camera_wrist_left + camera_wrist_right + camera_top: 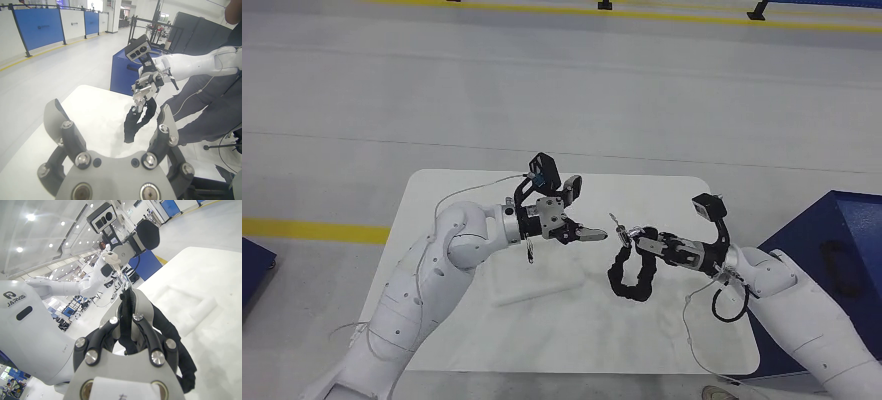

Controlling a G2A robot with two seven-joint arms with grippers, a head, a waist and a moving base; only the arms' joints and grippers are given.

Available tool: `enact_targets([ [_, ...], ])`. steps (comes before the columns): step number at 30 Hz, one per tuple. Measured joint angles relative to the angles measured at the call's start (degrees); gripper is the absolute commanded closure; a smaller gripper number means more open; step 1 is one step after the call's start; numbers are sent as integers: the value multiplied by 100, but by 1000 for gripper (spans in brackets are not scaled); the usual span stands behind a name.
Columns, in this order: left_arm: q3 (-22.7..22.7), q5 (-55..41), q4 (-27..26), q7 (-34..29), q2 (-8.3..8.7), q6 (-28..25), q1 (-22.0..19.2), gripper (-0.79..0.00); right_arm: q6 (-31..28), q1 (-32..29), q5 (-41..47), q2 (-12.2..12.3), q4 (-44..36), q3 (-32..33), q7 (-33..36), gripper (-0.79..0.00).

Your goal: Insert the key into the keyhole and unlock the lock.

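Hard to say how deep the small silver key [113, 260] sits. Its blade runs into the metal end of the black fabric-sleeved cable lock [126, 315], but the keyhole itself is hidden behind glare and the claw tips. The right claw [127, 291] is clamped tight on the lock just behind that metal end, up off the white table [492, 330]. The rest of the black loop hangs below it, and the right claw's body hides part of it from the wrist camera. The key head pokes out past the tips toward the left claw [110, 113], which is spread wide with nothing in it, near the key and not touching.
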Motion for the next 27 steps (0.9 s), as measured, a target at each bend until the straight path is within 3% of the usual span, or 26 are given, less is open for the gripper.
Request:
enact_targets([
  [4, -245, 673, -284, 125, 65, 228, 119, -785, 0, 177, 195, -28, 243, -248, 0, 0],
  [19, -226, 431, -255, 119, 62, 202, 112, -785, 0, 234, 200, -27, 266, -276, -15, 0],
  [27, -226, 430, -255, 119, 62, 202, 112, -785, 0, -133, -2111, 153, -309, 1014, -1206, 0],
])
